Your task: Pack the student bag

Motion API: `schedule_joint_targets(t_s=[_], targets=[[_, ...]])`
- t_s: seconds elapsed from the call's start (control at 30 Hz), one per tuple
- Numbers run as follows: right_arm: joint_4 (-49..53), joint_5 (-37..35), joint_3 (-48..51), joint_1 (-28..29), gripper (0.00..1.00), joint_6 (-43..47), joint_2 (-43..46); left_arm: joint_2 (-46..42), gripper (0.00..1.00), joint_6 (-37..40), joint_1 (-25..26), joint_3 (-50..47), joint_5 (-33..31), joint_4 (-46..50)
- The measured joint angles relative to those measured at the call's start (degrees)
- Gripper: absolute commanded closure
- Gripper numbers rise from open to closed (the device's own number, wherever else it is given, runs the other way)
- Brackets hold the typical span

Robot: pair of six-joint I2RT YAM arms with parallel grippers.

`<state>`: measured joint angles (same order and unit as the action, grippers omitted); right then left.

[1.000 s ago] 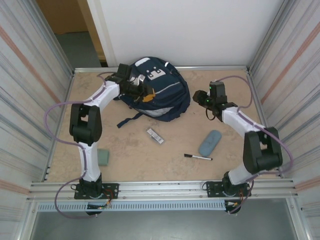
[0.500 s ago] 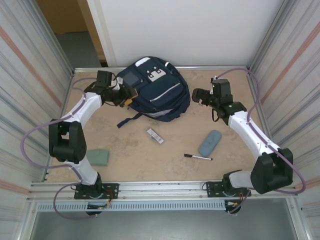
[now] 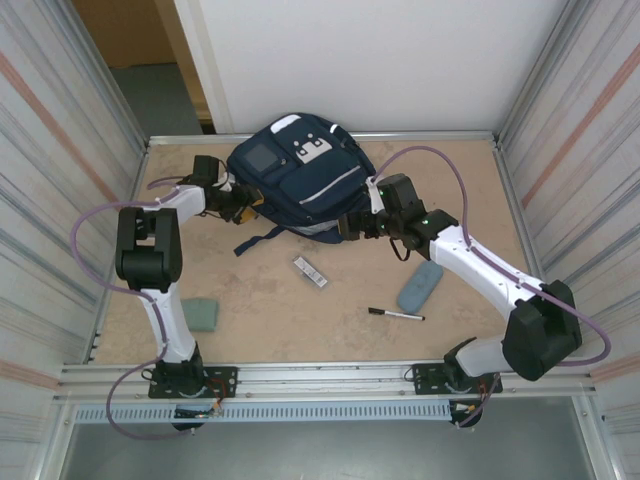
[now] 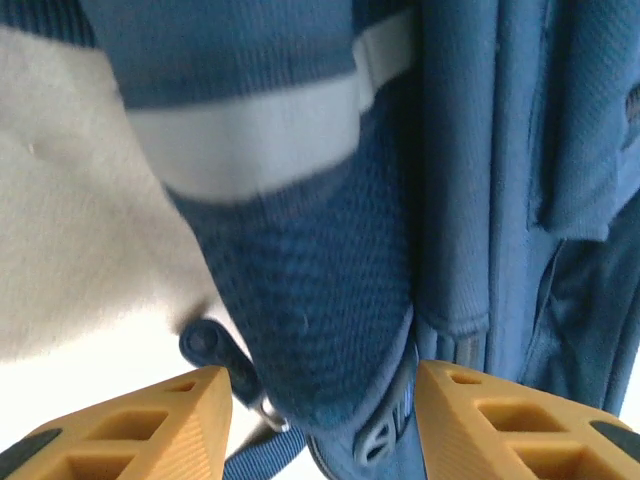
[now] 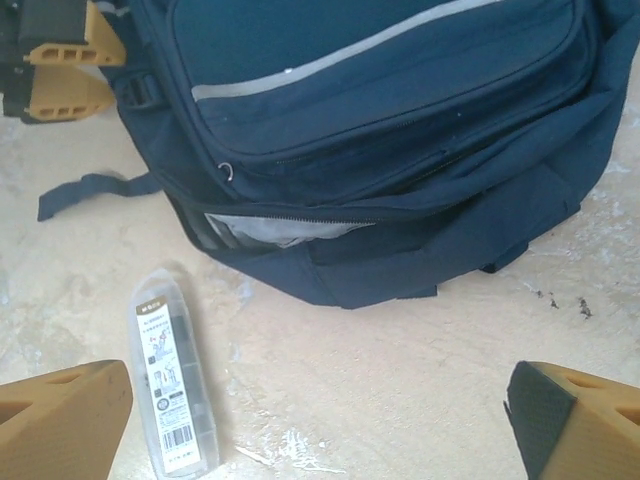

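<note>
The student bag (image 3: 310, 180), a large navy backpack with white patches and reflective stripes, lies at the back middle of the table. My left gripper (image 3: 243, 200) is at the bag's left edge. In the left wrist view its orange fingers (image 4: 150, 420) stand apart on either side of a padded navy fold of the bag (image 4: 300, 280), with a gap by the left finger. My right gripper (image 3: 350, 224) hovers at the bag's near right edge, wide open over bare table (image 5: 320, 420). The bag's front pocket (image 5: 380, 120) lies just beyond it.
A small clear plastic box with a label (image 3: 310, 272) (image 5: 172, 380) lies just in front of the bag. A blue-grey case (image 3: 420, 286), a black pen (image 3: 396, 314) and a green block (image 3: 200, 314) lie nearer the front. A loose strap (image 3: 255, 240) trails left of the box.
My left gripper came off the top of the bag to its left edge and opened wider. My right gripper swung in from the back right to the bag's near edge and opened wide.
</note>
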<state>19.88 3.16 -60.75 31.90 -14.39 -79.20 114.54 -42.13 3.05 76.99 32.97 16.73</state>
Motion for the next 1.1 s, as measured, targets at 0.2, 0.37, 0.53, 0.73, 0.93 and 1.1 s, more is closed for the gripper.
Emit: schedule_joint_targets(t_s=[0.2,0.37,0.53,0.73,0.93,1.1], targets=[[-0.63,1.88,-1.03,2.05,0.08,-0.13,-2.47,2.62,0.6,-1.92,-0.09,0.02,-0.07,-3.61],[-1.86,4.85,-1.31,3.48,0.11,-1.57,-4.94,3.34,0.87,-3.69,0.13,-0.09,-0.22,-5.51],[-4.63,8.0,-1.29,4.02,0.14,-4.87,-7.1,2.27,0.97,-5.62,1.01,-3.41,-1.07,-9.6],[-10.93,14.51,-1.27,4.61,0.28,-14.25,-15.45,-2.69,0.97,-7.26,6.56,-5.86,-3.52,-7.54],[-13.53,10.29,-1.29,5.2,0.41,-16.17,-21.94,-4.96,0.98,-10.16,14.95,-6.8,-3.98,-7.85],[-13.38,5.99,-1.27,4.72,0.42,-13.53,-24.39,-5.81,1.0,-14.93,17.94,-11.15,-3.89,-11.5]])
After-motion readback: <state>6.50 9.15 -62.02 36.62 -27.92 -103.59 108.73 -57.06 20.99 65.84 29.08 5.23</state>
